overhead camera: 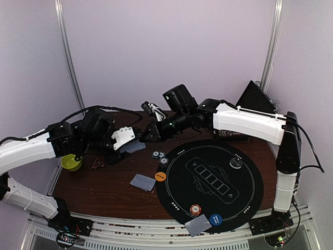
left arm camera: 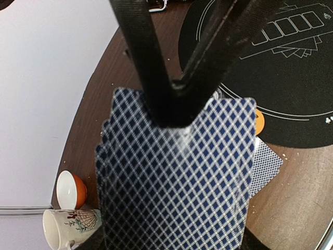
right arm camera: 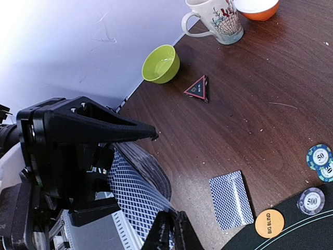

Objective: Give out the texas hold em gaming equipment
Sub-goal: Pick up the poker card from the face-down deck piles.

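My left gripper (overhead camera: 126, 141) is shut on a thick deck of blue-backed cards (left arm camera: 177, 177), held above the brown table left of the black mat (overhead camera: 244, 192). The right gripper (right arm camera: 174, 232) reaches in from the right, and its fingertips (left arm camera: 174, 99) are pinched shut on the edge of the deck's top card (right arm camera: 138, 200). A card lies face down by the mat's left edge (overhead camera: 142, 182), and another lies on the mat's near rim (overhead camera: 197, 224). Striped chips (overhead camera: 159, 157), an orange disc (overhead camera: 161, 176), a blue disc (overhead camera: 216, 219) and a dark disc (overhead camera: 235, 163) lie around the mat.
A green bowl (overhead camera: 71, 163) and a small dark triangle (overhead camera: 97, 164) sit at the table's left edge. The cream mug (right arm camera: 216, 21) and orange bowl (right arm camera: 257, 8) stand further along it. A black box (overhead camera: 255, 99) is at the back right.
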Robot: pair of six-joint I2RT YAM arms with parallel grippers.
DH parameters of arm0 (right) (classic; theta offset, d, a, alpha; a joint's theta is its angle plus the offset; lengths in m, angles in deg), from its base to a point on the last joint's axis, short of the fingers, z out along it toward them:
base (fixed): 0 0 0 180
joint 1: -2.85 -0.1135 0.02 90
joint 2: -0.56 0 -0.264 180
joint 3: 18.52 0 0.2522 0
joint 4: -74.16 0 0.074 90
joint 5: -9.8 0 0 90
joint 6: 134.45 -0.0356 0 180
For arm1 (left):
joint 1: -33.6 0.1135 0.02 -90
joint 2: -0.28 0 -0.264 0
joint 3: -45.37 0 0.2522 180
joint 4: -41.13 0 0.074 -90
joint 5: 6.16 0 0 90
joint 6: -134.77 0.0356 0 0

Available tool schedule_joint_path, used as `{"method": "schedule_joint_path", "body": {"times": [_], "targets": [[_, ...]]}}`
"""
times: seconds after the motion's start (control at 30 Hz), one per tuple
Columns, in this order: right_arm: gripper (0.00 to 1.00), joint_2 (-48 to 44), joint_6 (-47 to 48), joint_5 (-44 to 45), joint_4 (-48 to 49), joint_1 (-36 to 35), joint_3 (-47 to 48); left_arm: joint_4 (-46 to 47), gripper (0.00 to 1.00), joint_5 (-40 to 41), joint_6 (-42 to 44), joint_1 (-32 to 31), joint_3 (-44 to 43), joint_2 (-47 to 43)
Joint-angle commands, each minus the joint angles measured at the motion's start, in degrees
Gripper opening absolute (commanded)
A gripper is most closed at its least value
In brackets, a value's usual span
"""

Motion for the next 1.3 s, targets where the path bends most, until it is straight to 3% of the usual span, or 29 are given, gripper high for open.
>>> {"method": "schedule_joint_path", "body": {"times": [0.0,0.17,0.4,0.53,1.27], "targets": [[0.07,-2.83,1.44,2.53,-3.05,0.52,1.04,3.29,0.6,-0.12,0.43,0.06,-0.72,-0.39],[0.07,-2.66,0.53,1.47,-1.66,0.43,0.63,3.29,0.6,-0.05,0.43,0.06,-0.74,-0.36],[0.16,-0.55,-1.42,-1.88,0.59,0.01,0.62,3.27,0.6,-0.02,0.42,0.06,-0.82,-0.37],[0.0,-1.05,-1.37,-0.68,0.61,0.01,0.52,3.21,0.6,0.04,0.43,0.06,-0.75,-0.67],[0.0,-7.84,3.25,1.17,-7.56,3.18,2.2,2.91,0.6,-0.25,0.26,0.04,-0.87,-0.62]]}}
